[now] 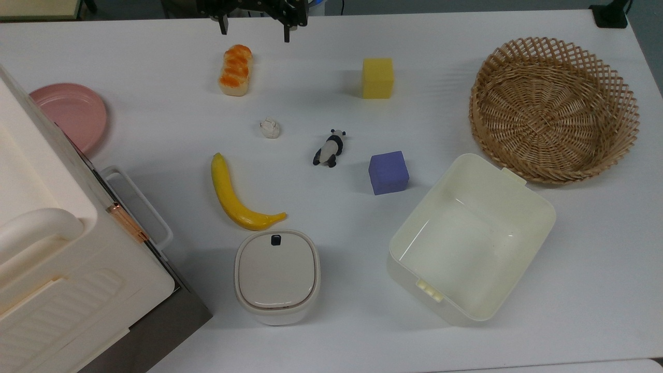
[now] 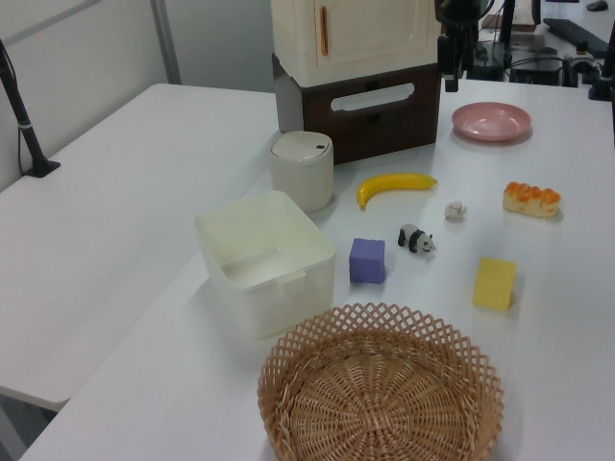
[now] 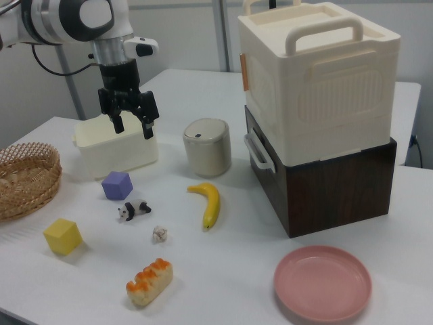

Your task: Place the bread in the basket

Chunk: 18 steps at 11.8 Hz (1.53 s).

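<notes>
The bread [image 1: 235, 70] is a small loaf with cream sides and orange-brown bumps. It lies alone on the white table, also seen as the bread [image 2: 531, 199] and the bread [image 3: 149, 282]. The round wicker basket [image 1: 549, 111] sits empty at the top view's right, near the front in the left view as the basket [image 2: 384, 399] and at the right view's left edge as the basket [image 3: 24, 176]. My gripper [image 1: 254, 28] hangs open and empty in the air, well above the table, just beyond the bread at the top view's upper edge; it is also visible as the gripper [image 3: 132, 125].
Between bread and basket stand a yellow sponge cube [image 1: 377, 77], a toy panda [image 1: 329, 148], a purple cube [image 1: 388, 172] and a small white lump [image 1: 270, 128]. A banana [image 1: 238, 197], lidded pot [image 1: 277, 274], cream tub [image 1: 538, 212], pink plate [image 1: 72, 114] and tall cream case [image 1: 52, 248] sit nearer.
</notes>
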Each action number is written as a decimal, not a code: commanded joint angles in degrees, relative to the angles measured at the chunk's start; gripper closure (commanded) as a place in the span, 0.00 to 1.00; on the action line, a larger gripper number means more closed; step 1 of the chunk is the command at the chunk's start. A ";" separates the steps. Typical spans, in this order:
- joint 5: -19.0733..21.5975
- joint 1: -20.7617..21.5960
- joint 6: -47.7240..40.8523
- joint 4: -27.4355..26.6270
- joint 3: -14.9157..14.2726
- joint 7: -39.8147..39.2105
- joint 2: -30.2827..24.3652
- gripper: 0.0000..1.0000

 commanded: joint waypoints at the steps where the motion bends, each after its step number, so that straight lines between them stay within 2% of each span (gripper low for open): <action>1: -1.09 0.10 1.70 -2.09 0.86 1.20 -1.25 0.00; 15: -1.26 0.02 1.61 -2.52 0.86 0.32 -1.77 0.00; 18: -1.00 0.02 1.69 -8.47 0.94 -0.29 -7.37 0.00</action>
